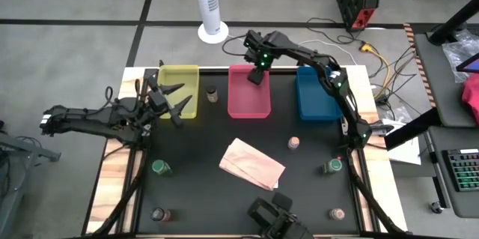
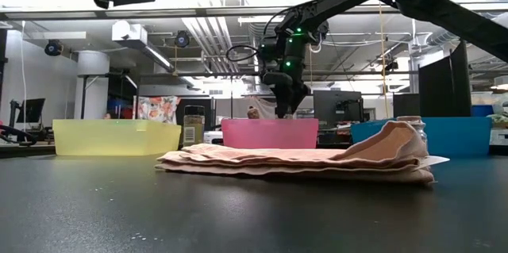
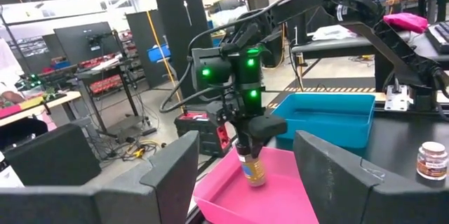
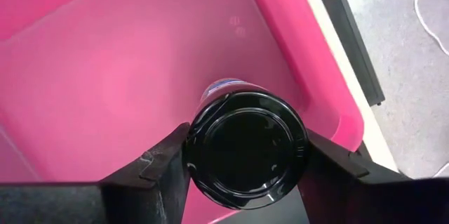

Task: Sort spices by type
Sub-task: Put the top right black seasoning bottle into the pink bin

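Loose spice jars stand scattered across the table, among them a green one at the left side and a brown one right of the tan bag. The left gripper, empty and partly spread, waits by the yellow tray. The right gripper clamps a dark-capped jar above the pink tray at the far edge. Lower it upright near the tray floor before releasing, clear of the rim.
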`<action>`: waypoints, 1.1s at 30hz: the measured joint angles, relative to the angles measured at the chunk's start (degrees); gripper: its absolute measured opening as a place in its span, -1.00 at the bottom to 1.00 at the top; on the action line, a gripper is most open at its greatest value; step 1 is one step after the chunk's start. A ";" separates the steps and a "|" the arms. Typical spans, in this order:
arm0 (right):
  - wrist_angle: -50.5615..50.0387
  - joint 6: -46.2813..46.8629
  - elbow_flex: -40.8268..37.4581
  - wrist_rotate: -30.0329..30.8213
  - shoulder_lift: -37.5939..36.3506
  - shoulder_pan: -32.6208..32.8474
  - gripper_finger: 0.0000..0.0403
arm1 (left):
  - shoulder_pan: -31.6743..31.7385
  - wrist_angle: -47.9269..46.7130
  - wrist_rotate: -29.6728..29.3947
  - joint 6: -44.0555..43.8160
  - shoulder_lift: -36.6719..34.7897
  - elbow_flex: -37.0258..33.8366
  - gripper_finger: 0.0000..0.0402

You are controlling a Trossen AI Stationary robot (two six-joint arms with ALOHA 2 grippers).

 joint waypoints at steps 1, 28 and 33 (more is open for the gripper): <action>-0.17 0.00 -0.35 -0.01 -0.12 0.00 0.00 | 0.00 -0.20 -0.02 -0.05 0.00 0.00 0.08; 8.22 -0.95 -8.37 0.07 -4.33 0.15 0.15 | 0.00 -1.49 -0.04 -1.10 -0.04 -0.02 0.08; 8.23 -1.25 -8.41 0.07 -4.33 0.15 0.22 | 0.00 -1.47 -0.04 -0.60 -0.04 -0.02 0.08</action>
